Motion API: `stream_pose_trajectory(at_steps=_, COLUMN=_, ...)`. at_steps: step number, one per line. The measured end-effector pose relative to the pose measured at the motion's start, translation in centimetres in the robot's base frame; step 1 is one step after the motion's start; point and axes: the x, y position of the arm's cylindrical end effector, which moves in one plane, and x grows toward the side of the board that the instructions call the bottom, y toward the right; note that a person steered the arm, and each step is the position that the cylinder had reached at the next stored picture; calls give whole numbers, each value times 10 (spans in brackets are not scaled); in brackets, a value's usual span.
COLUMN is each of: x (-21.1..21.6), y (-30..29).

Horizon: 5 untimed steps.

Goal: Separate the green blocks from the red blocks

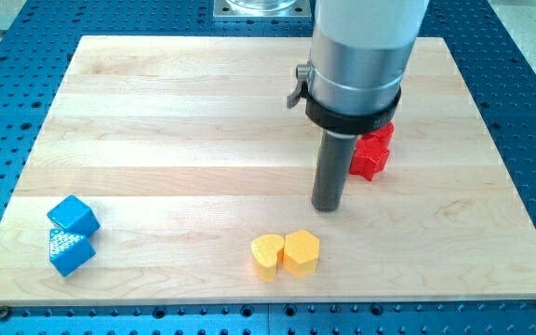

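Observation:
My tip (327, 207) rests on the wooden board (175, 112) right of centre. Two red blocks (371, 152) sit stacked close together just to the tip's upper right, partly hidden behind the rod; their shapes are hard to tell. The tip stands a short way left of and below them, not touching as far as I can see. No green block shows in the view; the arm's grey body (361, 56) hides part of the board's top right.
A yellow heart (268, 255) and a yellow hexagon (301, 252) touch each other below the tip. Two blue blocks (72, 233) sit together near the board's bottom left corner. A blue perforated table surrounds the board.

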Motion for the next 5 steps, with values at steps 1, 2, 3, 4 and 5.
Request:
stream_pose_trajectory(at_steps=1, x=-14, y=0)
stream_pose_trajectory(at_steps=2, x=-19, y=1)
stream_pose_trajectory(at_steps=3, x=-49, y=7)
stream_pose_trajectory(at_steps=4, x=-86, y=14)
stream_pose_trajectory(at_steps=5, x=-117, y=19)
